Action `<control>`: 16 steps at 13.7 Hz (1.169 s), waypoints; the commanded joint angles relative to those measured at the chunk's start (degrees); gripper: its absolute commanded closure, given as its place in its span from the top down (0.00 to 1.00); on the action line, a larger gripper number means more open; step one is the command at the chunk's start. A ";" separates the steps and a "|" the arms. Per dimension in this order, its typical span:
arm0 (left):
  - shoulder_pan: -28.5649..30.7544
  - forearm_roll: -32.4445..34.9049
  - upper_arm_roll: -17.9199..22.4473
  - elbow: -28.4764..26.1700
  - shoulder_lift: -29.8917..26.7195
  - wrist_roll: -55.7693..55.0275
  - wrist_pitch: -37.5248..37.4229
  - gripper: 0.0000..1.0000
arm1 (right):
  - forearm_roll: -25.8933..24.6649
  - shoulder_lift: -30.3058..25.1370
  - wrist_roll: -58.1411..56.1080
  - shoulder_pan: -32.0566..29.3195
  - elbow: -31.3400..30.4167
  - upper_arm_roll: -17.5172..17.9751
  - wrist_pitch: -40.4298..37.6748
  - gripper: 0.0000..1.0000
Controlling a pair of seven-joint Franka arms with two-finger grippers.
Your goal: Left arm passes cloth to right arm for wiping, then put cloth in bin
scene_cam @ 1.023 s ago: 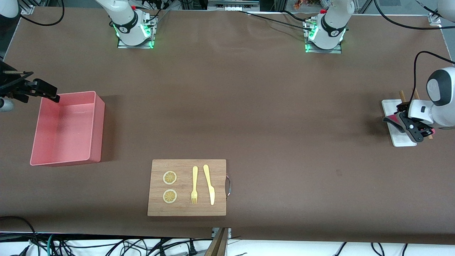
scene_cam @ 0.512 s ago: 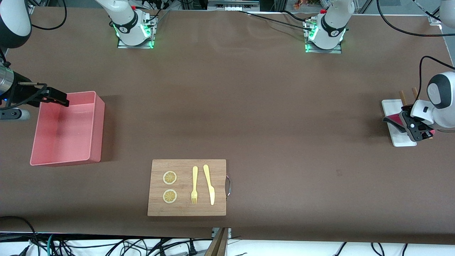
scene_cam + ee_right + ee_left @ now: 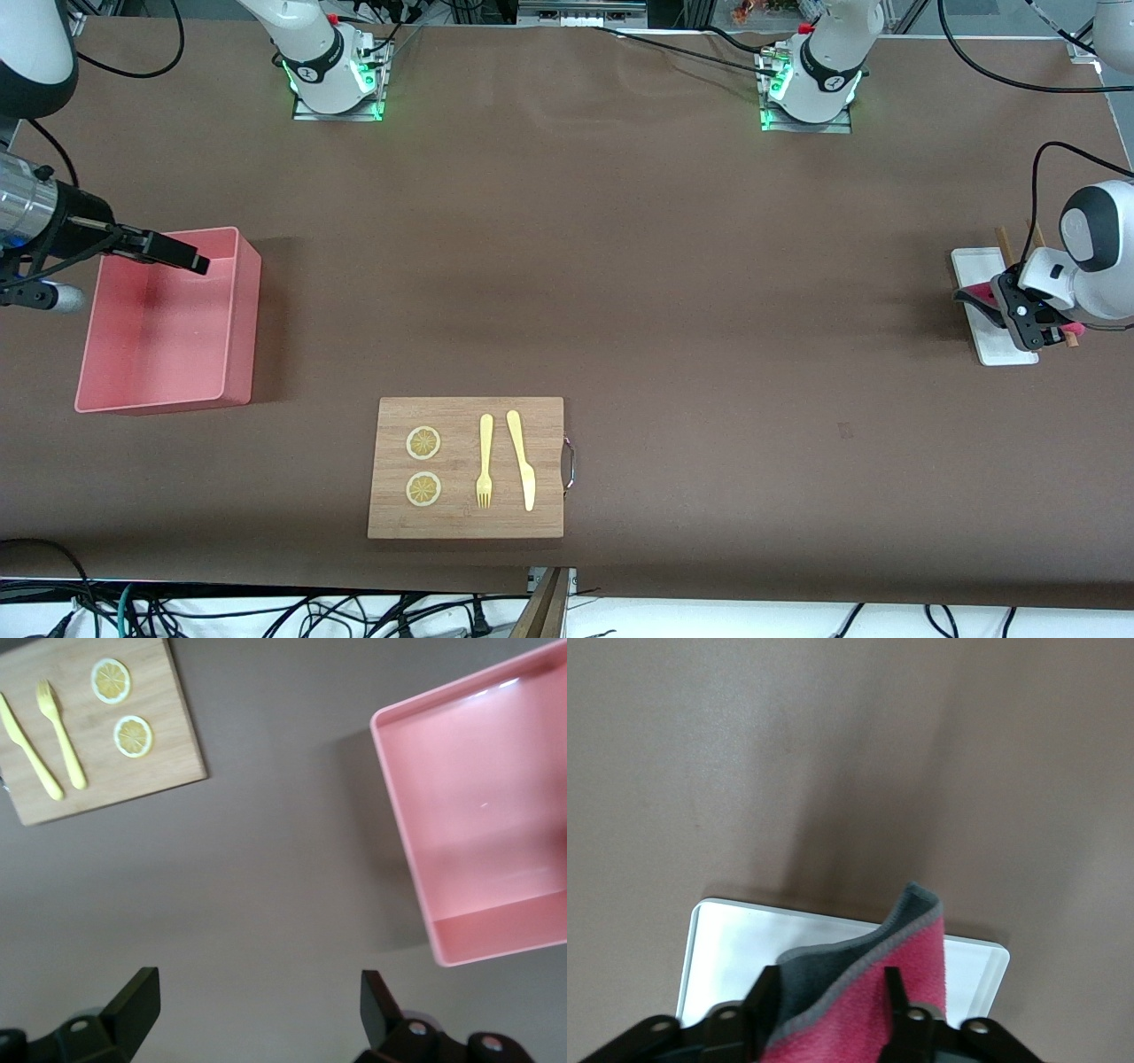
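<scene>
Where the left tool [image 3: 828, 1014] is closing, the cloth [image 3: 881, 992] is cut off.

No readable text, label, brand or number shows on anything here

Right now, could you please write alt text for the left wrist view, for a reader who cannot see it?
The left gripper has its two black fingers closing around a crimson-pink cloth with a grey underside, over a small white tray. The tray lies on the brown table.
</scene>
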 commanded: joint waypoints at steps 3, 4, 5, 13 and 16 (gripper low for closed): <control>0.56 0.55 -0.51 0.48 -0.52 2.10 -0.40 0.00 | 1.66 -0.28 12.40 -0.51 -1.32 6.28 3.47 1.00; 0.56 0.47 -0.59 0.48 -0.53 2.10 -0.40 0.00 | 2.45 -0.10 15.12 -0.51 -1.41 7.60 4.53 1.00; 0.56 0.47 -0.51 0.48 -0.61 2.10 -0.40 0.00 | 3.58 0.42 18.11 -0.42 -1.58 8.75 5.93 1.00; -0.06 0.12 -3.22 8.80 -2.46 4.65 -10.38 0.00 | 10.27 4.64 30.76 -0.07 -1.67 14.90 14.11 1.00; -0.14 -1.28 -7.52 17.94 -2.46 2.72 -22.95 0.00 | 11.33 5.87 40.96 0.02 -1.67 18.06 18.59 1.00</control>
